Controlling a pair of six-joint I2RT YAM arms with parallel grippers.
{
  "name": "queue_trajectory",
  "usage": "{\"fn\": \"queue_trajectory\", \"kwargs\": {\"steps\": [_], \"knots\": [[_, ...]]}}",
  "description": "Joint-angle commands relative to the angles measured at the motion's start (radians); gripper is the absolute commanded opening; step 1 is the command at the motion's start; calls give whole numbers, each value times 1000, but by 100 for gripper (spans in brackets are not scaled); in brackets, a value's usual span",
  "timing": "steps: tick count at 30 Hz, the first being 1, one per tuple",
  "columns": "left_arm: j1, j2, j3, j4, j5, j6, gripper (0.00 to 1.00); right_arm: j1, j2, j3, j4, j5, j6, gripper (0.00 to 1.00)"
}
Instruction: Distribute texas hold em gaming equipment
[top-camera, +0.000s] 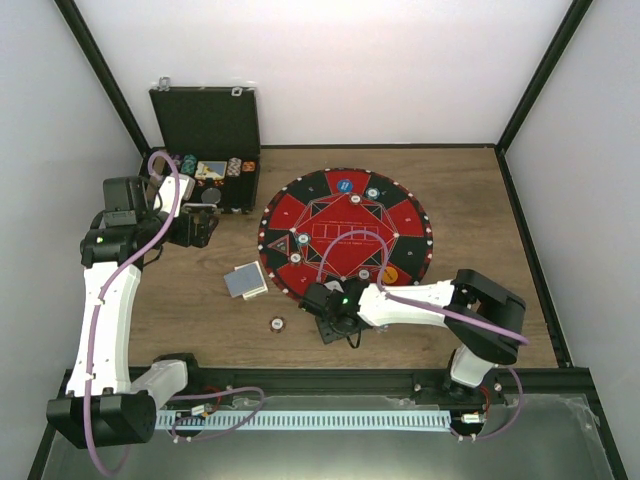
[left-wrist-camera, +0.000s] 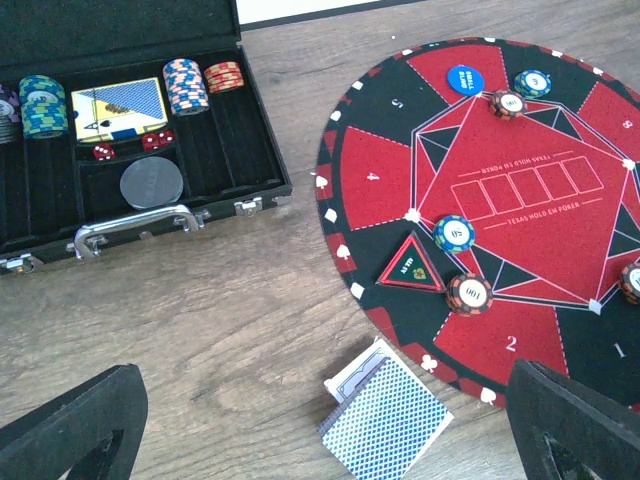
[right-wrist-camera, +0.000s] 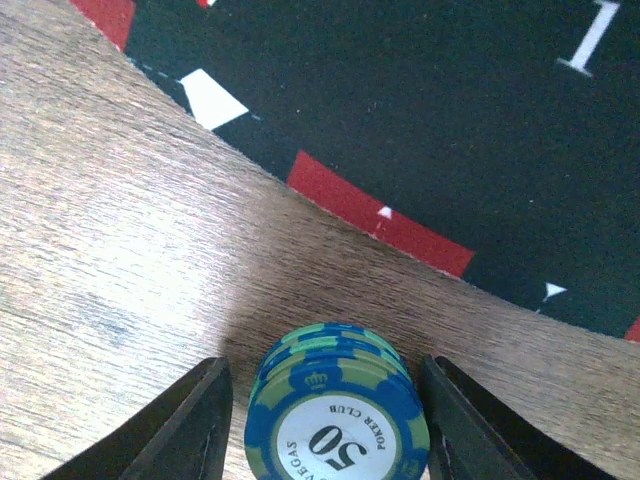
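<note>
A stack of blue-and-green poker chips (right-wrist-camera: 338, 425) marked 50 stands on the wood just off the edge of the round red-and-black poker mat (right-wrist-camera: 450, 150). My right gripper (right-wrist-camera: 325, 425) straddles the stack, open, with a narrow gap at each finger. The deck of blue-backed playing cards (left-wrist-camera: 390, 420) lies beside the mat, below my open left gripper (left-wrist-camera: 330, 425). On the mat (top-camera: 345, 235) sit a blue disc (left-wrist-camera: 465, 78), an orange disc (top-camera: 390, 274) and several chips (left-wrist-camera: 453, 233).
The open black case (left-wrist-camera: 150, 190) at the back left holds chip stacks, a card deck and red dice. A single chip (top-camera: 277, 323) lies on the wood near the front. A triangular marker (left-wrist-camera: 412, 263) rests on the mat's left side.
</note>
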Motion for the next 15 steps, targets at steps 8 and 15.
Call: {"fn": "queue_trajectory", "kwargs": {"steps": [8, 15], "knots": [[6, -14, -10, -5, 15, -3, 100, 11, -3, 16, -27, 1, 1, 39], [5, -15, -13, -3, 18, -3, 100, 11, -30, 47, -76, 14, -14, 39]]}}
